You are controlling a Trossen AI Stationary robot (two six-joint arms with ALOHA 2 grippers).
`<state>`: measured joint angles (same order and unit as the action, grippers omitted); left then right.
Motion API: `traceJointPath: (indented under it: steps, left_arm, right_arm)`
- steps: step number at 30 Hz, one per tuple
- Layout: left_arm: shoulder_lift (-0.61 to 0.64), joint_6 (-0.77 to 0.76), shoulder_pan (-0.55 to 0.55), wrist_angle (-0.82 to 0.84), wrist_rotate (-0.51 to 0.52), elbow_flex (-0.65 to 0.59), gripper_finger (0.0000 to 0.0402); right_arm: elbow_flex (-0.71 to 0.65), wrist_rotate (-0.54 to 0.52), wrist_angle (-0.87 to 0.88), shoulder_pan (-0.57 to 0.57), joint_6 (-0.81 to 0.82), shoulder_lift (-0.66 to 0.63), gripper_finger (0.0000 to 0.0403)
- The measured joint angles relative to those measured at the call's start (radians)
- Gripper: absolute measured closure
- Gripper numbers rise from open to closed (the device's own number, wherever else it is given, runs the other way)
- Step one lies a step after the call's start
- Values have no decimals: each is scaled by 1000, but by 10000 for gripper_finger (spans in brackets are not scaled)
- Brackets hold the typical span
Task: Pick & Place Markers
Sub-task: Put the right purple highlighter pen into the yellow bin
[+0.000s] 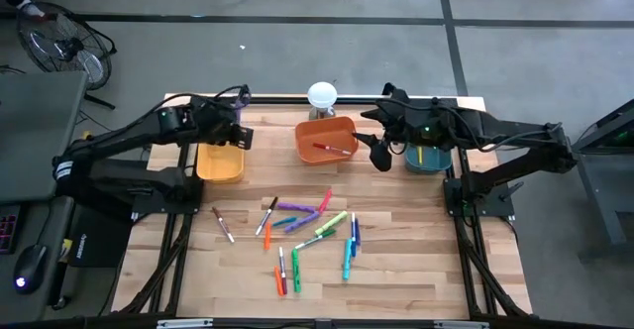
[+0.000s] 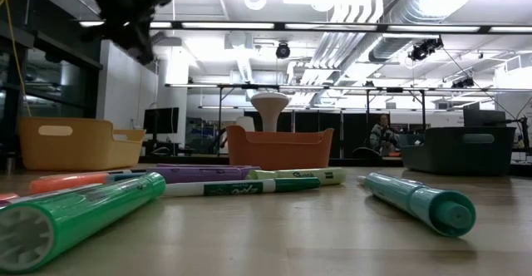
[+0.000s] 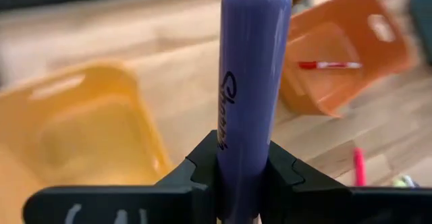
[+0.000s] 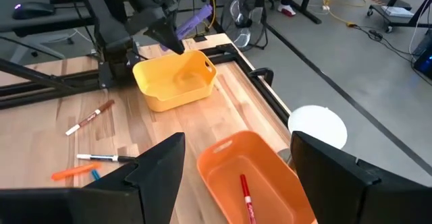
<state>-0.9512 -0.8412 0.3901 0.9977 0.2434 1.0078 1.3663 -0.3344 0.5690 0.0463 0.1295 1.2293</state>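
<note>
The purple marker (image 3: 253,82) carries cursive "Sharpie" lettering down its glossy barrel. It stands clamped between the fingers of the left gripper (image 3: 243,166), poking out past them, above the yellow bin (image 1: 220,161) at the table's left rear. A red marker (image 1: 334,150) lies in the orange bin (image 1: 309,134). Most other markers (image 1: 307,232) lie scattered on the wooden table (image 1: 416,260); a green-capped one (image 2: 241,188) bears unreadable script. The right gripper (image 4: 236,177) hovers partly open, empty, beside the orange bin, near the teal bin (image 1: 428,159).
</note>
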Motion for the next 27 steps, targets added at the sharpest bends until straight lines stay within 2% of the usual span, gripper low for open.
traceJointPath:
  steps: [15, 20, 27]
  left_arm:
    - [-28, -141, 190, 21, -126, -231, 347]
    - [-85, -128, 234, -1, -156, -278, 347]
    - [-222, -86, 240, -14, -188, -286, 347]
  right_arm:
    - [0, 3, -1, -1, 0, 0, 144]
    - [0, 9, -1, -1, -3, 1, 144]
    - [0, 11, 9, -1, -6, 1, 144]
